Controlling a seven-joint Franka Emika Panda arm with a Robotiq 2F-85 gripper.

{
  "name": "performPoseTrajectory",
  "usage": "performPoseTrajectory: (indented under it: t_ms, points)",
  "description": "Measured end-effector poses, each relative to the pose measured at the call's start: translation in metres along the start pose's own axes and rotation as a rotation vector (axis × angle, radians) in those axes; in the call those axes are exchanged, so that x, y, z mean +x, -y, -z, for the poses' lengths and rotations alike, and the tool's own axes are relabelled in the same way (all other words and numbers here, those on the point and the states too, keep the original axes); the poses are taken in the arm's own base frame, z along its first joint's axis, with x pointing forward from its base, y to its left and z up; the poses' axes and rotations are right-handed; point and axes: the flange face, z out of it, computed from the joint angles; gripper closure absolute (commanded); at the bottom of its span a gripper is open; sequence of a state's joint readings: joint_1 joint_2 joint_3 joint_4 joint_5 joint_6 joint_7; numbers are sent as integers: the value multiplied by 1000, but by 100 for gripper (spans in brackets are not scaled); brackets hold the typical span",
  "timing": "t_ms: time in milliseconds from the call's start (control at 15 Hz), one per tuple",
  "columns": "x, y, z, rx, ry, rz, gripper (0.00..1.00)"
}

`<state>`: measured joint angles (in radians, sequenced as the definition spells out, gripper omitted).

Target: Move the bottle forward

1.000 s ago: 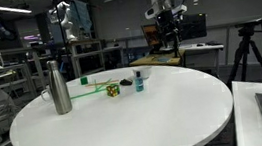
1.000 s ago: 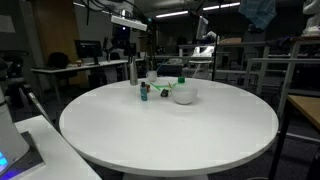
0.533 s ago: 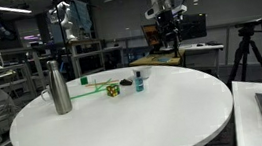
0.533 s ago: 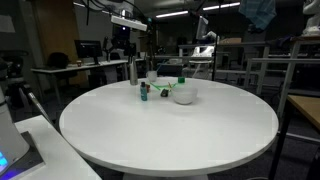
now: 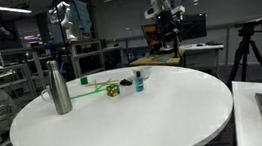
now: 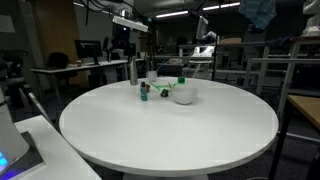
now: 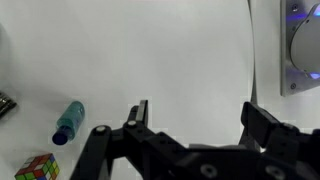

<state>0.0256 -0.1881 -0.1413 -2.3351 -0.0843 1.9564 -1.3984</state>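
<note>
With the gripper (image 7: 197, 115) standing wide open and empty, the bottle (image 7: 68, 123) at lower left could be toppled, or the nearby cube (image 7: 37, 167) clipped, by a misaligned descent.

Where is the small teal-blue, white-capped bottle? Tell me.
In an exterior view the bottle stands near the far edge of the round white table, right of the multicoloured cube.

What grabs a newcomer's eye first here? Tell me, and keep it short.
The large round white table fills both exterior views. Along its far side in an exterior view stand a tall steel flask, a multicoloured cube and a small teal bottle. In the wrist view the gripper hangs open over the table, holding nothing.
</note>
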Motion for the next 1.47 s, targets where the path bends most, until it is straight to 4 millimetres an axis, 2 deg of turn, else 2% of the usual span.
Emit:
performPoseTrajectory:
  t_ms: [267,600,1000,1467]
  points:
    - [17,-10,-2,-22,7,61,0]
    - [46,-41,-18,-40,12,88,0]
    - [70,-83,-37,-71,4,-38,0]
    - [91,-110,-49,-87,-3,-117,0]
